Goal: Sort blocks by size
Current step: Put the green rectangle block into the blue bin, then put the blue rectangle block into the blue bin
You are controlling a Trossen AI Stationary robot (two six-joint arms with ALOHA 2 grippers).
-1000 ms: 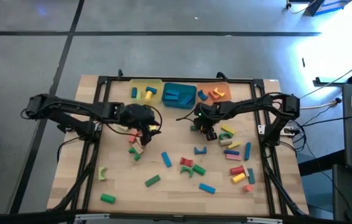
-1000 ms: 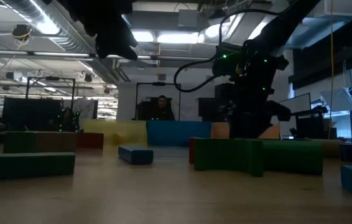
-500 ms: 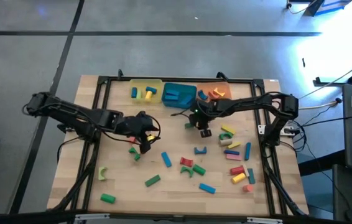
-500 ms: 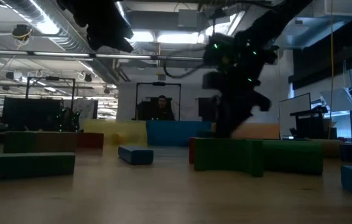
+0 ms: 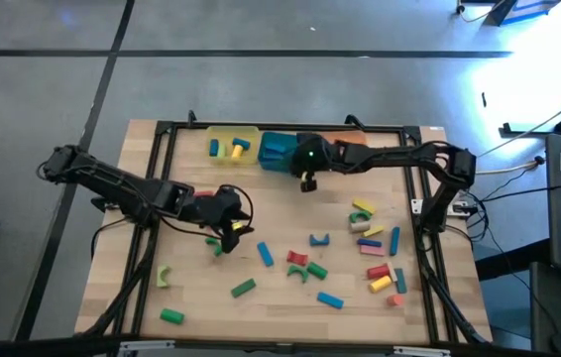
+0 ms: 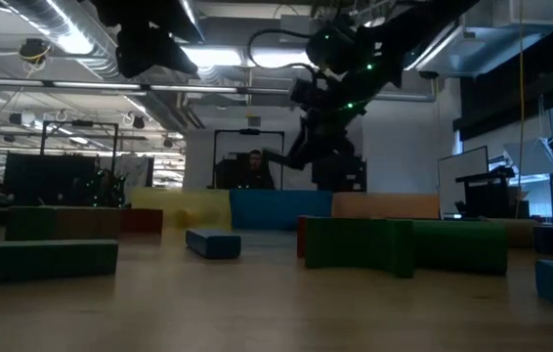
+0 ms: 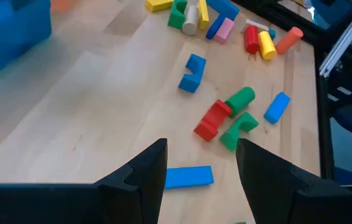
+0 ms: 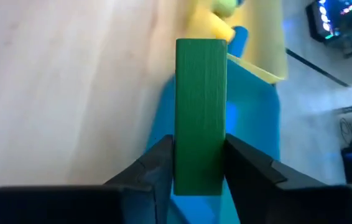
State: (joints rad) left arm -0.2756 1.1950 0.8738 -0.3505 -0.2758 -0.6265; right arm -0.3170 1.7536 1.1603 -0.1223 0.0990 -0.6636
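Observation:
My right gripper (image 5: 306, 178) hangs by the teal tray's (image 5: 279, 151) near right corner, shut on a green bar block (image 8: 201, 106); it also shows raised in the low view (image 6: 327, 147). My left gripper (image 5: 229, 226) is open and empty above the table's left middle, its fingers apart in the left wrist view (image 7: 201, 168) over a blue bar (image 7: 188, 176). Many small blocks lie flat on the table: a red and green group (image 5: 302, 264) and a mixed group (image 5: 372, 238). The yellow tray (image 5: 233, 144) and the orange tray (image 5: 350, 149) hold a few blocks. My right gripper pinches the green bar's two long sides (image 8: 201, 171) between its two fingers, at the end nearer the wrist. The bar sticks out forward past the fingertips, along the fingers. It is lifted clear of the table, its free end over the teal tray's wall (image 8: 250, 124).
The three trays stand in a row along the far edge inside a black frame (image 5: 162, 129). Single green blocks lie at the near left (image 5: 171, 315) (image 5: 243, 288) (image 5: 165, 276). Bare wood shows between the trays and the block groups. A person sits in the room behind (image 6: 254, 166).
My right gripper has risen from the table and gone toward the far edge and left, to the teal tray, carrying the green bar lifted clear. My left gripper has gone toward the near edge, still open.

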